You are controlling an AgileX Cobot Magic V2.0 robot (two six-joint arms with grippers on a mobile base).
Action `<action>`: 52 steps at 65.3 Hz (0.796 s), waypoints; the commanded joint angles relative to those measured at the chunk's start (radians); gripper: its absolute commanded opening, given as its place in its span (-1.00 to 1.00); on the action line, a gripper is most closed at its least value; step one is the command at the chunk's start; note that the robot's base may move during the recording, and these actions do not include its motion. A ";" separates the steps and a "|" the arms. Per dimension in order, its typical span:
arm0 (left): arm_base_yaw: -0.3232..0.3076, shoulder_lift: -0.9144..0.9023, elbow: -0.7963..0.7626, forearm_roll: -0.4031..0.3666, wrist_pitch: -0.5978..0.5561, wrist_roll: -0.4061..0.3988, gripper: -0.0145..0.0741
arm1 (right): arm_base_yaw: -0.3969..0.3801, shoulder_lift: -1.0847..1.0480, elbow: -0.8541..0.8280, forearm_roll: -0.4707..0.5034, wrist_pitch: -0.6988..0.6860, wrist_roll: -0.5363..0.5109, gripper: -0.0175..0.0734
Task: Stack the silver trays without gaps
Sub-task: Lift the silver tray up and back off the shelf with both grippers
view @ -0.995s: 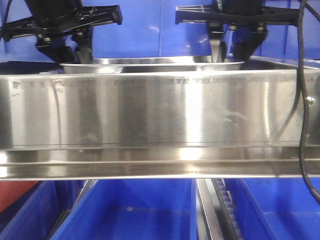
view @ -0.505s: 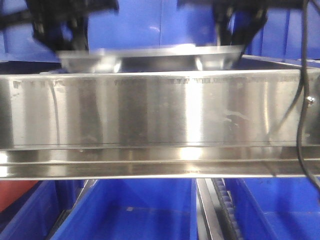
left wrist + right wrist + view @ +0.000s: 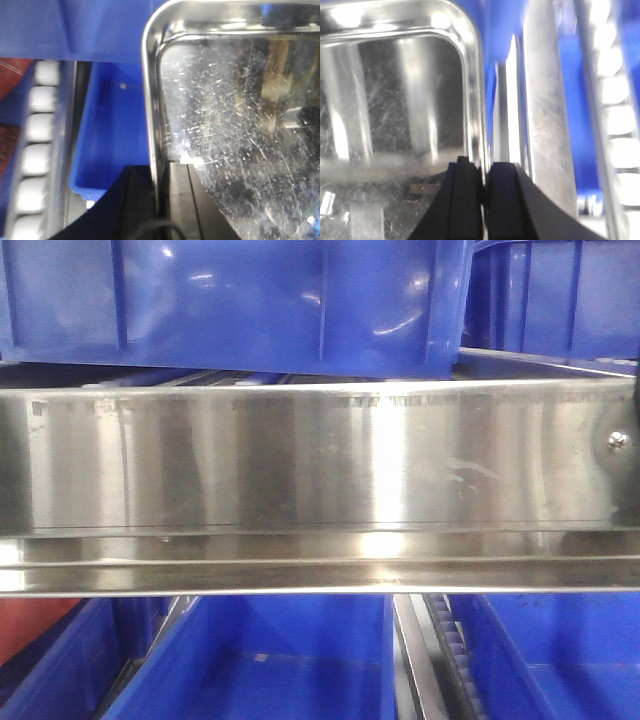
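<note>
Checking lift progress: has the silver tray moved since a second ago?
Yes. The silver tray rose above the shelf rail and left the front view.

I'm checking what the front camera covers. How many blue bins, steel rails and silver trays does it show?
Blue bins: 5
Steel rail: 1
Silver trays: 0; the tray shows only in the wrist views
Total: 6

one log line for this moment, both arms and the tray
left gripper: shut on silver tray rim | right gripper: shut on opposite rim | front view: tray not visible
</note>
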 commanded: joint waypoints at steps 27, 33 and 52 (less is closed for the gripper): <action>-0.259 -0.156 0.076 0.199 0.026 -0.233 -0.71 | 0.159 -0.243 0.189 -0.130 -0.023 0.160 -0.79; -0.259 -0.156 0.076 0.200 0.020 -0.234 -0.71 | 0.159 -0.251 0.189 -0.130 -0.023 0.160 -0.79; -0.259 -0.156 0.076 0.221 -0.029 -0.234 -0.71 | 0.157 -0.251 0.184 -0.134 -0.056 0.160 -0.79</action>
